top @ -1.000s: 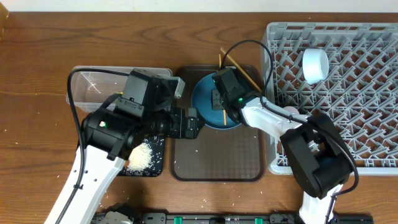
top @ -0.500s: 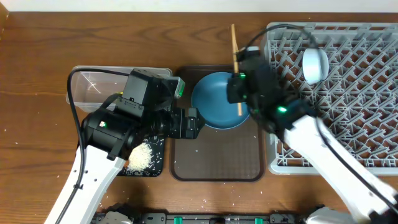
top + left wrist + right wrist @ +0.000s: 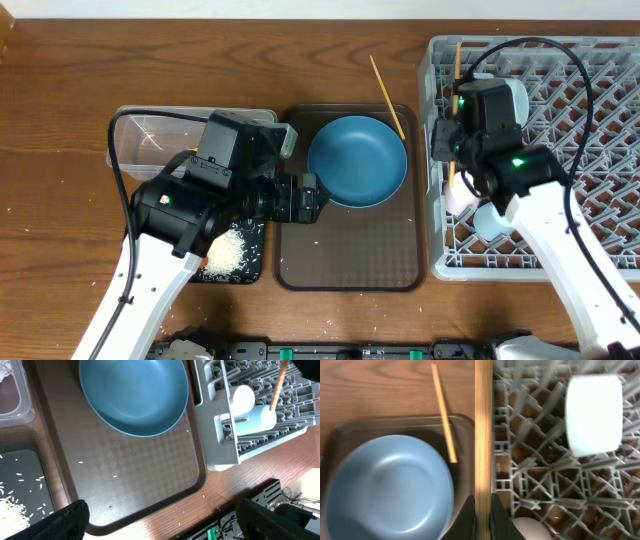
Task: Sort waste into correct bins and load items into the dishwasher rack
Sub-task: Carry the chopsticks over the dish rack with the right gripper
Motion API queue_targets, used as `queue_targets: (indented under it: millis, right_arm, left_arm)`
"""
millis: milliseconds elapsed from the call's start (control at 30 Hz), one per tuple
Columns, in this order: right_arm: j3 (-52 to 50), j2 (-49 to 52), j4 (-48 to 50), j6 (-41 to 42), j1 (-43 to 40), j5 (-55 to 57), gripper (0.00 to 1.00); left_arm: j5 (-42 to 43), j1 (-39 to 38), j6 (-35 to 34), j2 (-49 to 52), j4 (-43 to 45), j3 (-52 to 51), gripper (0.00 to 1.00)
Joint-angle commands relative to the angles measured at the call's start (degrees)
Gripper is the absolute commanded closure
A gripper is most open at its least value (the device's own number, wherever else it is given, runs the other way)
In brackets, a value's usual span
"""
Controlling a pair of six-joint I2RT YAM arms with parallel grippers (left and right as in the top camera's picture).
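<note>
A: What does the dishwasher rack (image 3: 600, 130) look like?
B: It is a big square crate of grey plastic with a lattice of pegs for a floor, at the right end of the wooden surface (image 3: 60, 150).
A: And next in size?
B: A brown serving tray (image 3: 350, 255) lies just left of the rack, rectangular with rounded corners and a finely textured floor. Far to the rack's left sit a clear plastic tub (image 3: 150, 128) and a shallow black tray (image 3: 256, 250), both partly hidden under the left arm.
A: The plate?
B: The dark blue round plate (image 3: 357, 160), smooth and dished, rests on the brown tray near the rack's left wall.
A: Anything inside the rack?
B: A pale cup (image 3: 594, 412) lies on its side among the pegs. A pale pink cup (image 3: 531, 530) sits by the left wall, partly hidden by the right arm.
A: The chopsticks?
B: The right end effector (image 3: 483, 507) is clamped on one straight wooden chopstick (image 3: 483, 425), held along the rack's left wall. Whether the stick touches the rack cannot be told. The other chopstick (image 3: 386, 95) lies slanted just left of the rack.
A: The left end effector (image 3: 162, 512)?
B: Its fingers are spread wide, holding nothing, well left of the rack.
A: Smallest?
B: White rice-like crumbs (image 3: 228, 250) are heaped in the black tray.
</note>
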Motion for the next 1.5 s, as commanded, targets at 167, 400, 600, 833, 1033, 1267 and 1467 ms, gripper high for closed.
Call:
queue_targets:
  millis: [167,400,600,833,1033,1267,1467]
  right_arm:
    - [0.3,8.5,3.0,-3.8,-4.9,0.2,0.99]
    - [0.3,10.8,3.7,-5.6,-5.9,0.3,0.98]
    - [0.3,10.8,4.0,-7.8,-6.6,0.3,0.99]
    - [0.3,10.8,3.9,-7.8,-6.6,0.2,0.97]
    - [0.3,10.8,4.9,-7.8,-6.6,0.2,0.93]
    - [0.3,10.8,6.5,-7.7,-6.5,-1.5,0.9]
    - [0.3,10.8,6.8,-7.0,-6.5,-1.5,0.88]
  left_arm:
    - [-0.5,0.1,0.4,0.1,-0.2,-0.3,0.04]
    - [-0.5,0.1,0.3,0.1,-0.2,-0.3,0.04]
    - [-0.5,0.1,0.4,0.1,-0.2,-0.3,0.04]
    - [-0.5,0.1,0.3,0.1,-0.2,-0.3,0.04]
    - [-0.5,0.1,0.3,0.1,-0.2,-0.3,0.04]
    - [-0.5,0.1,0.3,0.1,-0.2,-0.3,0.04]
    - [-0.5,0.1,0.4,0.1,-0.2,-0.3,0.04]
